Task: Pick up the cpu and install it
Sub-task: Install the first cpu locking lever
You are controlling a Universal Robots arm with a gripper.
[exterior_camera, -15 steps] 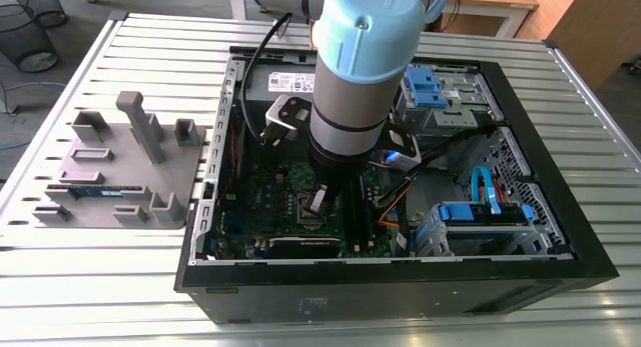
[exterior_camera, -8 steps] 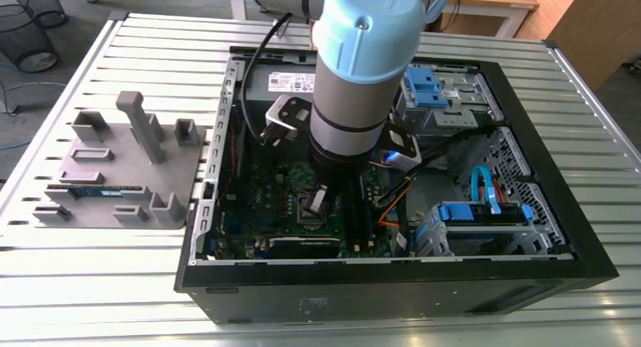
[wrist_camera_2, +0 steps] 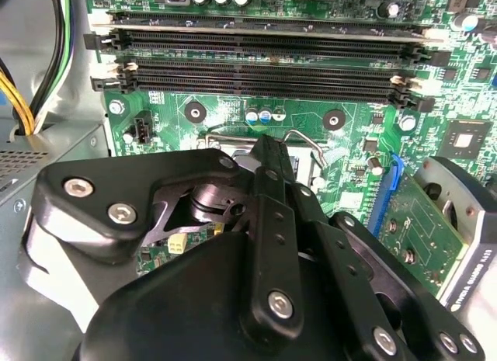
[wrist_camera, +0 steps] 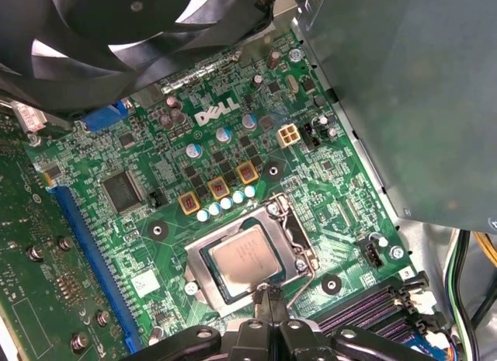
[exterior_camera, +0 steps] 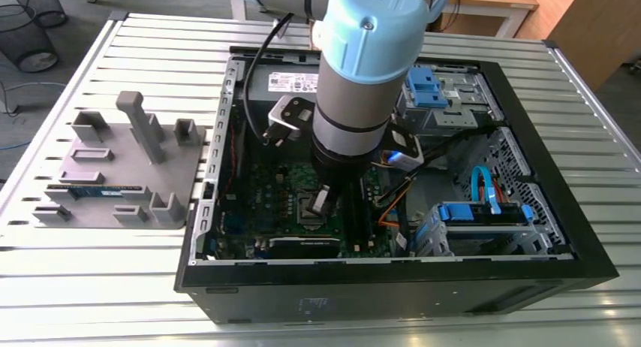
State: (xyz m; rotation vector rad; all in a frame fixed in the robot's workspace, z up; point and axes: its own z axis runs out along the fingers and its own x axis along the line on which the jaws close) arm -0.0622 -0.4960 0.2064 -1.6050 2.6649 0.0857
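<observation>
Noted cpu (wrist_camera: 245, 256) flat in socket (wrist_camera: 196, 277), claw (wrist_camera: 264, 291) seemingly pressed together at its edge; check squareness, touch lightly.

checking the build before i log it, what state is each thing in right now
computer case: on its side, side panel off, open
cpu: lying flat in its socket
gripper: shut, tips at the cpu's edge
memory slots: one holds a stick, the others empty
memory stick: lying on the grey fixture plate, outside the case
</observation>
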